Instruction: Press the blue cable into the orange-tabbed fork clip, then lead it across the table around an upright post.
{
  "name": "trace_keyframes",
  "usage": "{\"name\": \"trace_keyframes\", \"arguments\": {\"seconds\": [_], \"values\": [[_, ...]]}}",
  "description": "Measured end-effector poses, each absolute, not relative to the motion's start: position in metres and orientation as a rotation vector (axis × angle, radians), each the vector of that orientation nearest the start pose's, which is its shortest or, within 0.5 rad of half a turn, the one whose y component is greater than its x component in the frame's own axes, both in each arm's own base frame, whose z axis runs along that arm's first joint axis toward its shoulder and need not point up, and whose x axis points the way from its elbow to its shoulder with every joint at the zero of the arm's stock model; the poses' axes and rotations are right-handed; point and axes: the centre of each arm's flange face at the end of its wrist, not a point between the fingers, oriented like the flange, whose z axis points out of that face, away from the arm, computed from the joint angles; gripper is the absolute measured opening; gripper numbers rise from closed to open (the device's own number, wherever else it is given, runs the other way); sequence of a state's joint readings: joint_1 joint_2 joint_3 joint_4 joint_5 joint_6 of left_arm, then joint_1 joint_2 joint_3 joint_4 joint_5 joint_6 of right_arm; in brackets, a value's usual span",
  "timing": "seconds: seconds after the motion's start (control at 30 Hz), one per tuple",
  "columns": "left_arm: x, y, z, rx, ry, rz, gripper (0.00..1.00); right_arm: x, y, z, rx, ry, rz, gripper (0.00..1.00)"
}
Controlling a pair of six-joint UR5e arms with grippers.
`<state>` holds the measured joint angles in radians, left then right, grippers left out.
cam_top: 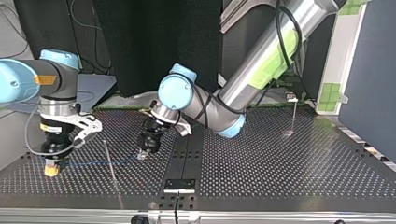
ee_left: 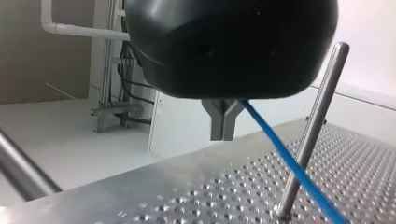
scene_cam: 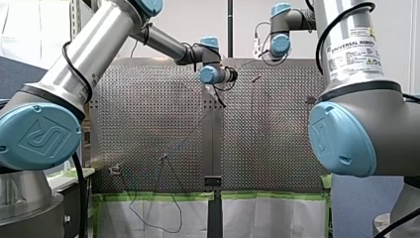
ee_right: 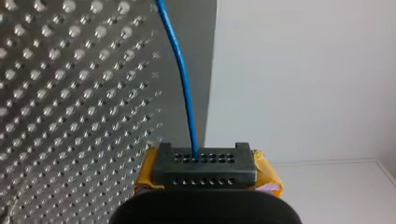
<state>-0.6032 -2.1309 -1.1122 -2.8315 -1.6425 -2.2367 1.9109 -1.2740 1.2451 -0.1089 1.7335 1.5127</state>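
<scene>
In the top view the thin blue cable (cam_top: 93, 163) runs low over the perforated table (cam_top: 280, 168) between my two grippers. My left gripper (cam_top: 144, 154), black with metal fingers, is shut on the cable (ee_left: 280, 149) in the left wrist view (ee_left: 222, 137). An upright metal post (ee_left: 315, 121) stands just beside the cable, and shows leaning (cam_top: 111, 163) between the grippers. My right gripper (cam_top: 51, 169) points down at the top view's left. In its wrist view (ee_right: 205, 158) it is shut on the cable (ee_right: 182, 79), with yellow pads at its sides. I cannot make out the orange-tabbed clip.
A second thin post (cam_top: 293, 116) stands far off at the top view's right. A small black bracket (cam_top: 180, 185) sits at the table's near edge. A blurred bar (ee_left: 18, 172) crosses beside my left gripper. The table's edge lies close to my right gripper.
</scene>
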Motion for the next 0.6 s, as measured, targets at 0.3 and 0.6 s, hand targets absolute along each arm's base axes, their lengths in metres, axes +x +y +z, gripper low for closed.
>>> {"name": "trace_keyframes", "arguments": {"seconds": [0.3, 0.6], "values": [[0.537, -0.537, 0.418, -0.119, 1.405, -1.059, 0.0, 0.295, -0.565, 0.485, 1.227, -1.036, 1.337, 0.0], [0.544, -0.558, 0.418, -0.119, 1.383, -1.068, 0.0, 0.281, -0.575, 0.46, 1.243, -1.077, 1.299, 0.0]]}}
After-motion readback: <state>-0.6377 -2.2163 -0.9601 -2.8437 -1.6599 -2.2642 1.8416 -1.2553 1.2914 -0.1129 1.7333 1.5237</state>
